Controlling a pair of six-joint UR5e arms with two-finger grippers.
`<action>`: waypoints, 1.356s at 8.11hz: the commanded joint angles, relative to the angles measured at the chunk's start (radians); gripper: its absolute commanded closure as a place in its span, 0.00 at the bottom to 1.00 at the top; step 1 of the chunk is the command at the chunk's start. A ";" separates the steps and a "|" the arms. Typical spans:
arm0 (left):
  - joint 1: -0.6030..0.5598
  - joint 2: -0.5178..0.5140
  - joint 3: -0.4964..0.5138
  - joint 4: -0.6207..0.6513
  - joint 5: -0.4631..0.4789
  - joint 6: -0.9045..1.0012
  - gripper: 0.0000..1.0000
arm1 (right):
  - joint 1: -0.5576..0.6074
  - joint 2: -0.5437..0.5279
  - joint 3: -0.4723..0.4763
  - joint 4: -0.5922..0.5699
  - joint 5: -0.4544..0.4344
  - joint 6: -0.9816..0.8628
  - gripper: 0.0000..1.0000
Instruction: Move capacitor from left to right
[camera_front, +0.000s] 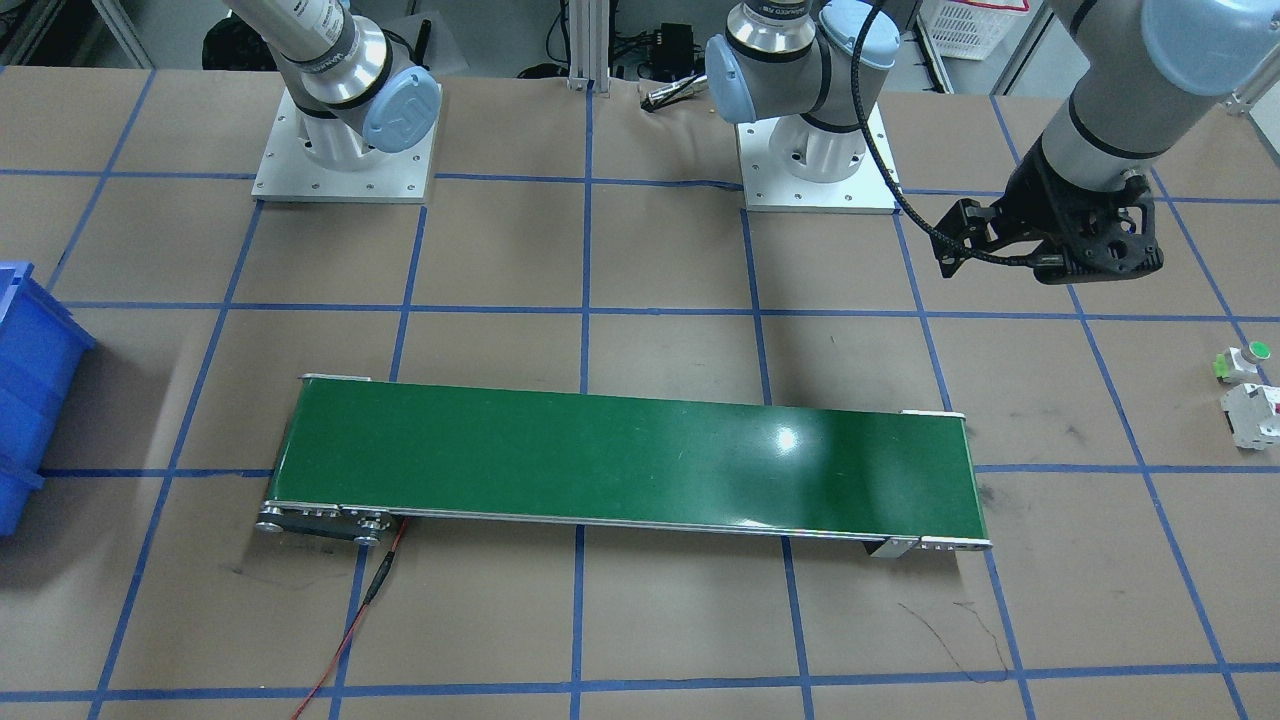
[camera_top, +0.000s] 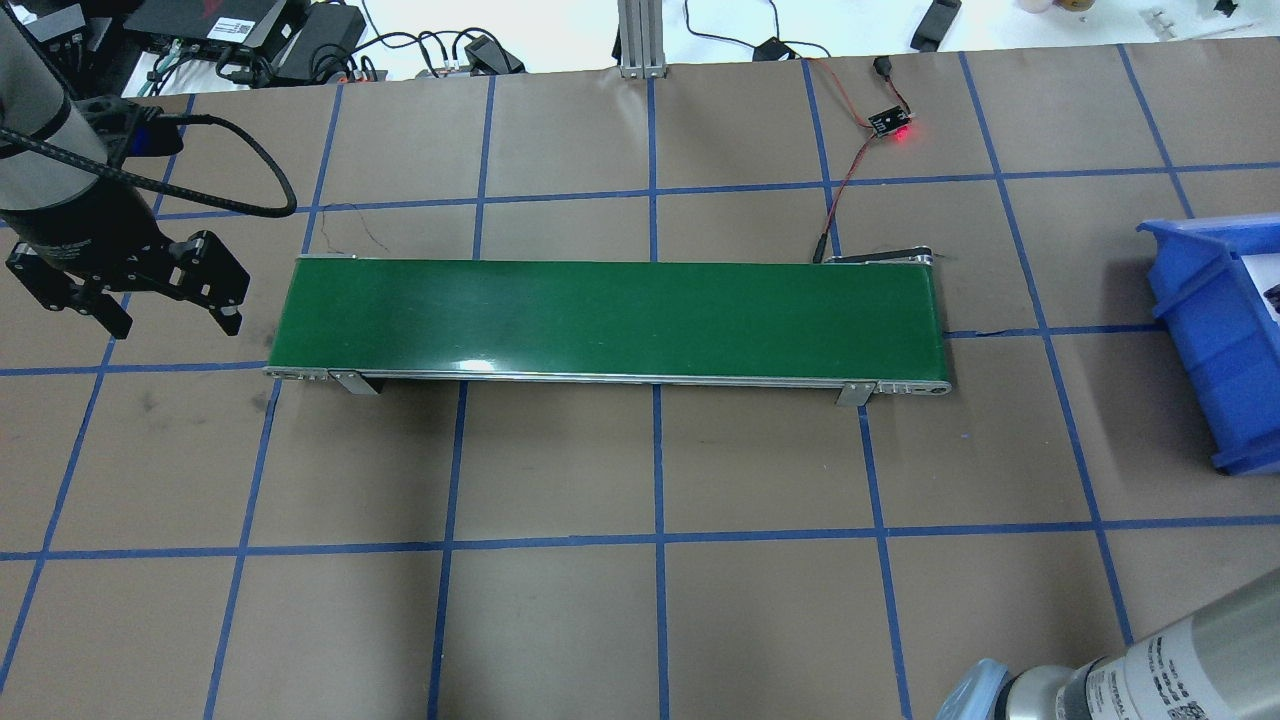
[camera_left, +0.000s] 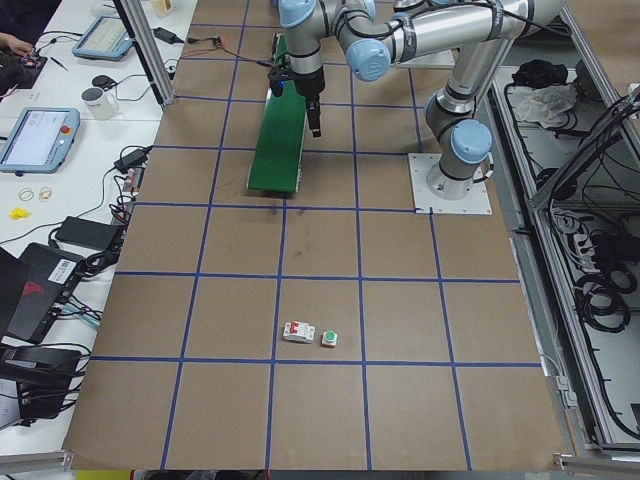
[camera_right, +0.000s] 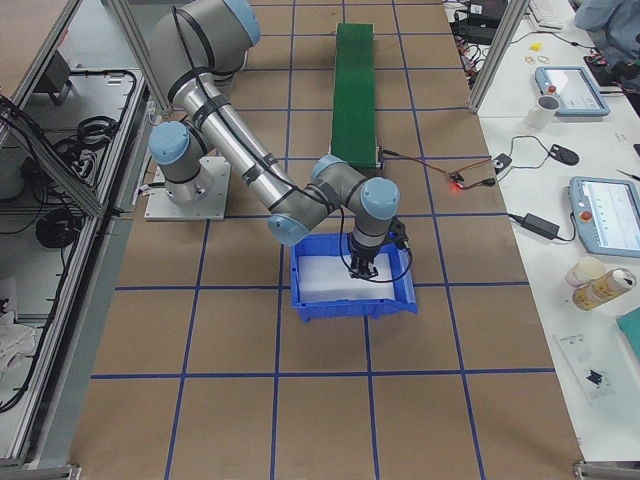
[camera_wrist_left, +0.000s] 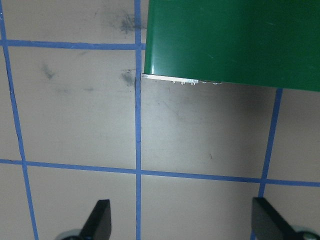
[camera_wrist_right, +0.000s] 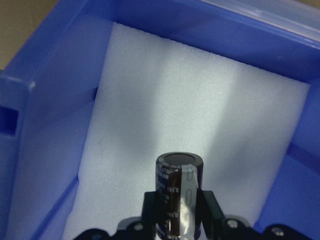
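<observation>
Right hand (camera_wrist_right: 181, 212) is clenched on the capacitor (camera_wrist_right: 179, 195), which sits squarely between its two black fingers (camera_wrist_right: 152, 210) and sticks out past their tips. In the right wrist view the capacitor is a stubby dark cylinder with a pale grey stripe down one side, and its round dark end is visible to the camera, against the white foam (camera_wrist_right: 200, 110) lining the blue bin (camera_wrist_right: 50, 100). The hand and capacitor are inside the bin's walls, above the foam; whether the capacitor touches the foam cannot be told. From the exterior right view, the bin rests on the brown, blue-taped surface (camera_right: 240, 420) beyond one end of the green conveyor belt (camera_right: 355, 80), and the right arm reaches down into it. Left hand (camera_top: 175, 320) hangs at the belt's other end, just beside that end. Its fingers are spread wide with nothing between them. A white switch (camera_left: 296, 332) with a red mark and a white button (camera_left: 329, 338) with a green cap lie side by side on the surface, well apart from both hands.
</observation>
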 joint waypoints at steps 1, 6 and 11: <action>0.000 0.007 0.000 -0.005 -0.002 0.005 0.00 | -0.002 -0.029 -0.010 0.010 0.005 0.005 0.00; -0.023 0.010 0.012 -0.010 -0.065 -0.125 0.00 | 0.163 -0.303 -0.019 0.244 0.054 0.223 0.00; -0.075 0.005 0.009 -0.011 -0.057 -0.171 0.00 | 0.620 -0.439 -0.028 0.473 0.046 0.817 0.00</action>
